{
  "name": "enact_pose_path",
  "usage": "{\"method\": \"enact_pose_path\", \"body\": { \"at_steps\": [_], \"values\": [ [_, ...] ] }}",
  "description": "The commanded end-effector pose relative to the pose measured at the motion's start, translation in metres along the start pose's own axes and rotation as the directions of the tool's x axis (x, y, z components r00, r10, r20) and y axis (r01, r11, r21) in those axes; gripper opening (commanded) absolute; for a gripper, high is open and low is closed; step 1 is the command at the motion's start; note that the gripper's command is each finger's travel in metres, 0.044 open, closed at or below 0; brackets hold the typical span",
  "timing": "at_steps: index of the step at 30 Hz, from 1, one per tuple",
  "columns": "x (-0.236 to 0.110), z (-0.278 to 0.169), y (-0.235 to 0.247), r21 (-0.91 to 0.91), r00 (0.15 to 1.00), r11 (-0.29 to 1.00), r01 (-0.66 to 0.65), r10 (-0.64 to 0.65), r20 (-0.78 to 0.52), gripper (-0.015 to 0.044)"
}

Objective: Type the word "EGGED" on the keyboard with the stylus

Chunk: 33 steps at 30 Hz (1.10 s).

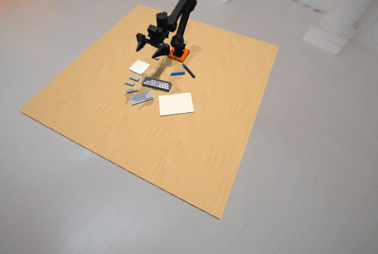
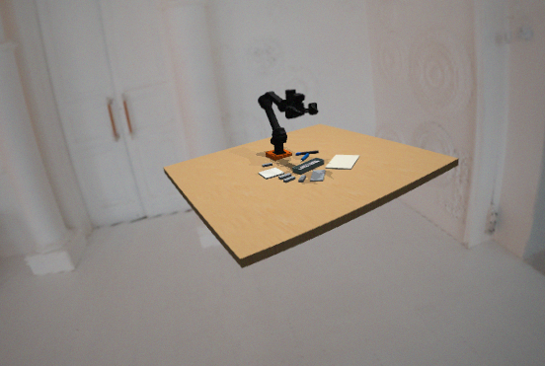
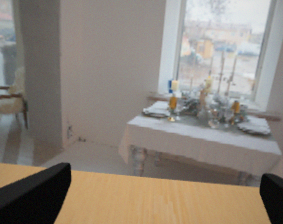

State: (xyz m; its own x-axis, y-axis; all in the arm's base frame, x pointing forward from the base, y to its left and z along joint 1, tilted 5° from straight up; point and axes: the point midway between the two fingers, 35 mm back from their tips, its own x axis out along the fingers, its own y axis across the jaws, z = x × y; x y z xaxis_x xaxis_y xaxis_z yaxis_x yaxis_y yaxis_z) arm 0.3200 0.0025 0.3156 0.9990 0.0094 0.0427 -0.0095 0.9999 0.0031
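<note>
A small dark keyboard with light keys lies flat on the wooden desk in front of the arm's orange base. Two pen-like things lie just behind it: a short blue stylus with a thin tip and a dark pen with a blue end. My gripper is open wide and empty. It is held high above the desk, behind and left of the keyboard, pointing out level. The wrist view shows only the two fingertips, the desk edge and the room beyond.
A white pad lies left of the keyboard. A cream sheet lies in front of it. A grey slab and three small grey blocks lie at its front left.
</note>
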Motion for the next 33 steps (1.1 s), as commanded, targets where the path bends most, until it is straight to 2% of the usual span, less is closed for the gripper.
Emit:
{"method": "enact_pose_path", "body": {
  "at_steps": [1, 3, 5, 9, 13, 17, 19, 20, 33],
  "values": [
    [0.001, -0.002, 0.001, 0.0, 1.0, 1.0, -0.002, 0.002, -0.013, 0.0414],
    [0.011, -0.021, 0.005, 0.001, 0.993, 1.0, -0.017, 0.017, -0.117, 0.0361],
    [0.022, -0.051, 0.013, 0.003, 0.961, 0.999, -0.041, 0.04, -0.274, 0.0309],
    [0.03, -0.112, 0.029, 0.01, 0.819, 0.996, -0.088, 0.078, -0.568, 0.0204],
    [0.018, -0.17, 0.044, 0.023, 0.57, 0.991, -0.133, 0.096, -0.816, 0.0099],
    [-0.009, -0.215, 0.057, 0.039, 0.251, 0.984, -0.172, 0.082, -0.965, 0.0],
    [-0.024, -0.23, 0.061, 0.045, 0.095, 0.981, -0.187, 0.064, -0.993, 0.0],
    [-0.029, -0.233, 0.062, 0.047, 0.054, 0.981, -0.19, 0.058, -0.997, 0.0],
    [-0.03, -0.234, 0.063, 0.047, 0.04, 0.98, -0.192, 0.056, -0.998, 0.0]
  ]
}}
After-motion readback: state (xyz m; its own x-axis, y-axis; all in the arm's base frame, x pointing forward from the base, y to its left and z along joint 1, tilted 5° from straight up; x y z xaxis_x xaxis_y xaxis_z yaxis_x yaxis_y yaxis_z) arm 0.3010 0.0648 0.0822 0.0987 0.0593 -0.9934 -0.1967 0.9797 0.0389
